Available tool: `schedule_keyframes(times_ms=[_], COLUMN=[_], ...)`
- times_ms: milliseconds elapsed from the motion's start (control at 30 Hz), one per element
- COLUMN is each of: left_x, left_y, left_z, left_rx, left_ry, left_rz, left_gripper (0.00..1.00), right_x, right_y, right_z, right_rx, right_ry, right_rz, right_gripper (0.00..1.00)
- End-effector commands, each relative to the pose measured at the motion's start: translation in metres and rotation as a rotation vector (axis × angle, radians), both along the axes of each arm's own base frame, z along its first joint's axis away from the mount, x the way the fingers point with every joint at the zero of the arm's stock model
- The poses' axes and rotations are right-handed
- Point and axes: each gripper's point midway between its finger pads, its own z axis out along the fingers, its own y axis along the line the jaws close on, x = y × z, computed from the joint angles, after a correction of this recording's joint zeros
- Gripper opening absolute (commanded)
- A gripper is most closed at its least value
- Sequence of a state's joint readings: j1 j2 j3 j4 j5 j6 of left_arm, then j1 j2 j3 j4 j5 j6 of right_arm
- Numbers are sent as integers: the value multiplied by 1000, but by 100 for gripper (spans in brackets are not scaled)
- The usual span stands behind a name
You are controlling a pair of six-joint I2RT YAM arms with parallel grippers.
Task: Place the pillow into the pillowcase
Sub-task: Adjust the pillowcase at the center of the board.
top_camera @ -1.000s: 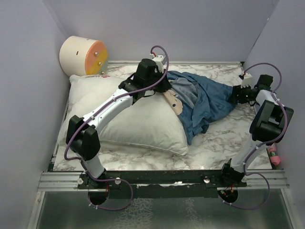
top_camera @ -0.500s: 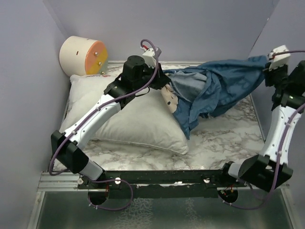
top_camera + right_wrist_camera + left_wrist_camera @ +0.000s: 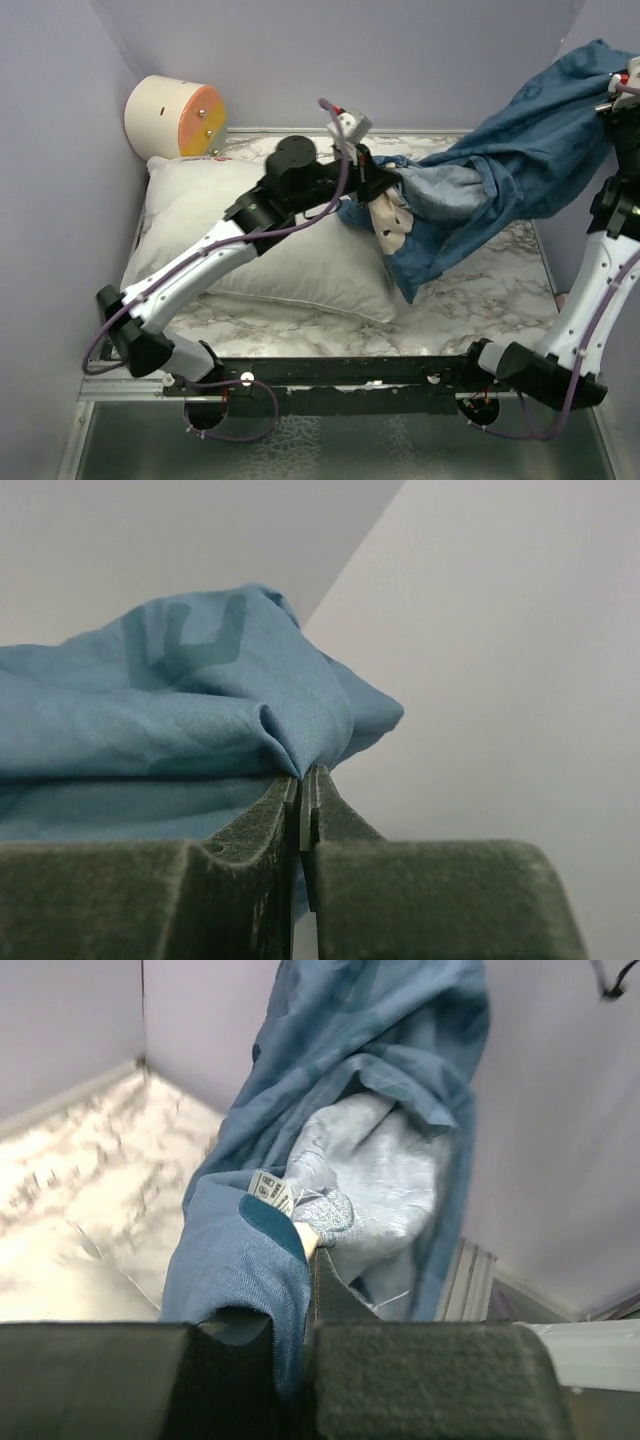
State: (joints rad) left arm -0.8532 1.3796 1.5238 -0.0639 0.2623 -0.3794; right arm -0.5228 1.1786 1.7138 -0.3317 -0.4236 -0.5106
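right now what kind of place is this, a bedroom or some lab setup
Most likely a lab test cell, not a bedroom: plain lavender walls box in a marble-patterned table, with two arms bolted to a metal rail.

A marble-patterned table (image 3: 470,290) carries the white pillow (image 3: 300,265) at left-centre, with a cream cylinder (image 3: 172,117) at upper left.

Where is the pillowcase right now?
In the top view the pillowcase hangs stretched above the table's right half, between the left pincer beside the pillow and the raised right pincer.
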Motion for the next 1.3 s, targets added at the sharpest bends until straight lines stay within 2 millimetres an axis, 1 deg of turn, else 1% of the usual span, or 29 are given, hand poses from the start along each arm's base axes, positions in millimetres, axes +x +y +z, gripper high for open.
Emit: schedule_keyframes(times_ms=[0, 33, 67, 100, 133, 167, 200, 233, 300, 333, 400, 467, 567, 600, 700, 767, 833, 867, 900, 933, 967, 1000, 1033, 1067, 1100, 1167, 1267], left_x=[39, 51, 60, 66, 69, 71, 72, 73, 76, 77, 75, 71, 62, 57, 44, 36, 30, 27, 25, 23, 20, 20, 21, 21, 21, 21, 15], left_y=[-50, -56, -60, -64, -65, -65, -65, -63, -54, -50, -42, -35, -27, -24, -18, -13, -6, -2, 3, 10, 18, 26, 34, 46, 56, 74, 90], left_z=[-128, -156, -183, -201, -217, -225, -229, -228, -214, -206, -189, -176, -169, -165, -164, -162, -158, -156, -152, -160, -160, -166, -169, -178, -183, -188, -185], left_rx=[200, 259, 326, 381, 432, 467, 487, 494, 491, 488, 475, 462, 444, 430, 404, 385, 366, 361, 355, 372, 375, 391, 403, 432, 450, 467, 438], left_ry=[249, 303, 351, 378, 402, 412, 406, 393, 349, 326, 275, 238, 221, 215, 217, 213, 197, 187, 172, 175, 169, 176, 178, 198, 210, 220, 210], left_rz=[19, 53, 80, 87, 94, 105, 117, 131, 168, 180, 188, 186, 166, 158, 128, 117, 110, 108, 110, 111, 118, 127, 140, 155, 171, 203, 232], left_gripper=[5, 11, 20, 28, 34, 40, 45, 52, 61, 67, 72, 74, 74, 74, 74, 74, 74, 75, 77, 78, 80, 80, 80, 80, 81, 81, 82], right_x=[72, 80, 85, 86, 85, 82, 77, 71, 57, 50, 35, 21, 5, 1, -3, 3, 15, 23, 30, 39, 48, 57, 63, 66, 66, 57, 30], right_y=[-53, -52, -51, -47, -41, -33, -24, -14, 11, 23, 51, 78, 111, 121, 148, 164, 171, 168, 169, 166, 160, 154, 148, 146, 148, 163, 196], right_z=[-142, -177, -202, -228, -247, -264, -275, -284, -297, -302, -310, -316, -323, -328, -347, -361, -375, -384, -392, -401, -412, -423, -433, -439, -442, -436, -407], right_rx=[166, 210, 241, 268, 285, 295, 298, 307, 306, 314, 328, 366, 430, 442, 433, 414, 393, 383, 367, 360, 356, 353, 355, 364, 380, 411, 439], right_ry=[347, 455, 532, 603, 650, 681, 687, 689, 697, 708, 734, 757, 763, 770, 833, 879, 914, 927, 939, 944, 956, 973, 997, 1023, 1048, 1060, 1024], right_rz=[-49, -20, 8, 40, 76, 110, 149, 183, 286, 341, 486, 630, 823, 871, 941, 937, 885, 836, 806, 762, 709, 662, 622, 610, 626, 722, 953], right_gripper=[16, 31, 43, 57, 67, 73, 79, 84, 91, 93, 93, 93, 92, 92, 91, 91, 91, 91, 91, 91, 90, 89, 87, 84, 84, 84, 83])
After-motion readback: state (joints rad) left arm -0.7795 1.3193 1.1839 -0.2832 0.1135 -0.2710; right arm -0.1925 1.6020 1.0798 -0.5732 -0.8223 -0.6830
